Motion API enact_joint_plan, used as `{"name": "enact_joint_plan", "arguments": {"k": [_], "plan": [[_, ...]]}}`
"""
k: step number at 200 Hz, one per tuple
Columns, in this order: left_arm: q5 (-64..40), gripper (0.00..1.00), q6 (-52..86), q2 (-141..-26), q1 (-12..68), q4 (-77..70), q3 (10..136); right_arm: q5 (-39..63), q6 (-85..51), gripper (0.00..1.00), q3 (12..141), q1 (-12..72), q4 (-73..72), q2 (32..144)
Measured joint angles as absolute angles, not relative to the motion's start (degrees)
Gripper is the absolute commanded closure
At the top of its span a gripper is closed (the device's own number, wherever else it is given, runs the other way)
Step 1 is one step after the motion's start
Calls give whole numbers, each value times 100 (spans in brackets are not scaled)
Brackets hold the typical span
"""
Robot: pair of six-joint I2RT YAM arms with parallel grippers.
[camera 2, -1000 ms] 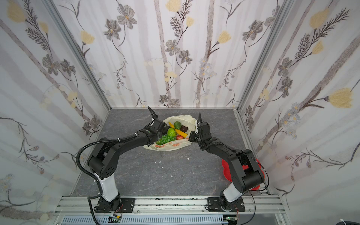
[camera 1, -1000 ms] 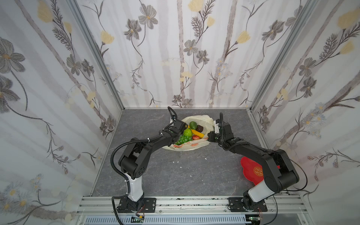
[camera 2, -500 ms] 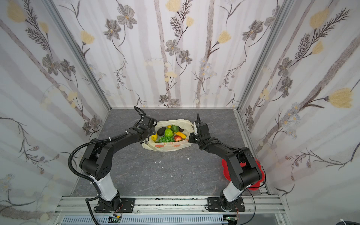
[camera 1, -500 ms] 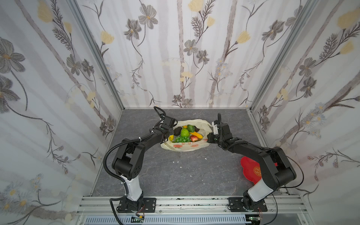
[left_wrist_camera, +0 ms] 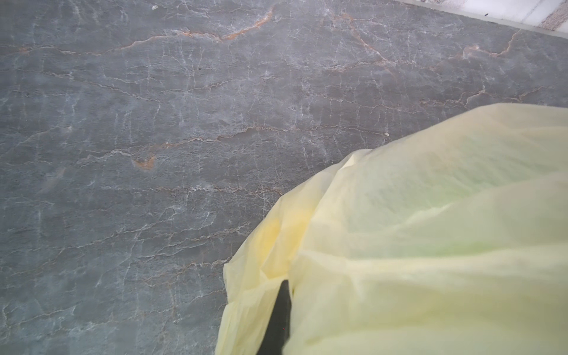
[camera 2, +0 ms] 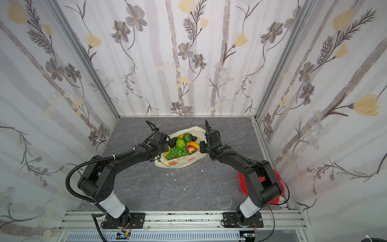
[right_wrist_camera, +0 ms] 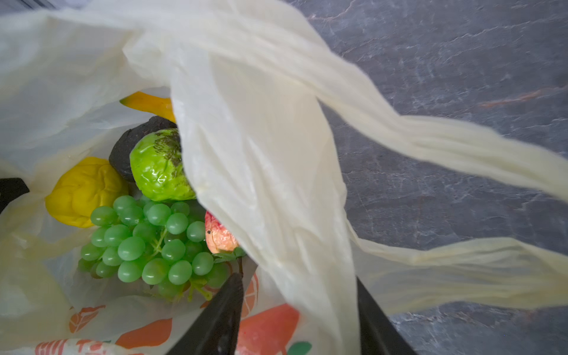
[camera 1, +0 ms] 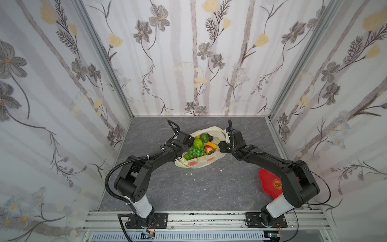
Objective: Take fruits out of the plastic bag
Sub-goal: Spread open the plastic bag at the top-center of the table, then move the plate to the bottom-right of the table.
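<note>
Centre frame in both top views, the plastic bag [camera 1: 199, 163] lies on the grey marbled tabletop [camera 1: 188, 188]. Its long axis runs from lower left to upper right, and its mouth gapes upward. Inside it sit the fruits: a green grape bunch [camera 1: 195, 152], a lumpy green fruit [camera 1: 198, 143], a green avocado [camera 1: 204, 137], a dark avocado [camera 1: 211, 138], a banana [camera 1: 212, 144] and a red fruit. A yellow lumpy fruit [right_wrist_camera: 83, 190] shows clearly only in the right wrist view.

The left gripper [camera 1: 187, 146] is pinched together on the film at the bag's left rim; the left wrist view shows one dark finger [left_wrist_camera: 281, 310] wrapped in yellow plastic. At the right rim, the right gripper [right_wrist_camera: 297, 278] has its fingers apart, with loose film hanging between them.

Orange fruit pictures and orange lettering (too blurred to read) mark the bag's near face. The red dish [camera 1: 270, 182] at lower right, partly under the right arm, bears a round gold emblem that is too small to read.

A broad stretch of table, flecked with white specks [camera 1: 189, 173], lies between the bag and the rail at the bottom. A narrower strip separates the bag from the back wall.
</note>
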State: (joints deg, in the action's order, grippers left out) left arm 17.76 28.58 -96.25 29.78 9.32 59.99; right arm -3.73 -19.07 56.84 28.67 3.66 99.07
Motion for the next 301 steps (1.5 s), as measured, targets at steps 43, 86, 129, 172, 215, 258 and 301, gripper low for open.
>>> {"name": "enact_joint_plan", "arguments": {"k": [43, 86, 129, 172, 215, 258, 301], "plan": [[1680, 98, 3006, -9417, 2928, 718, 5780, -880, -1787, 32, 5957, 3124, 854, 9308], [1570, 98, 3153, -9244, 2869, 572, 5601, -1087, -1894, 25, 6007, 3081, 1315, 8879], [1514, 100, 3203, -9030, 2823, 423, 5389, -1232, -2099, 24, 5625, 2847, 1605, 8381], [1398, 100, 3367, -8739, 2689, 250, 5124, -1190, -2206, 24, 5345, 3127, 1839, 7942], [1249, 100, 3433, -8571, 2641, 108, 4958, -1253, -2510, 16, 4965, 2963, 2108, 7629], [1199, 100, 3361, -8565, 2735, 14, 4928, -1144, -3166, 3, 4040, 1758, 2324, 7074], [1179, 100, 3341, -8565, 2755, -93, 4840, -1068, -3785, 0, 3398, 1085, 2357, 6624]]}}
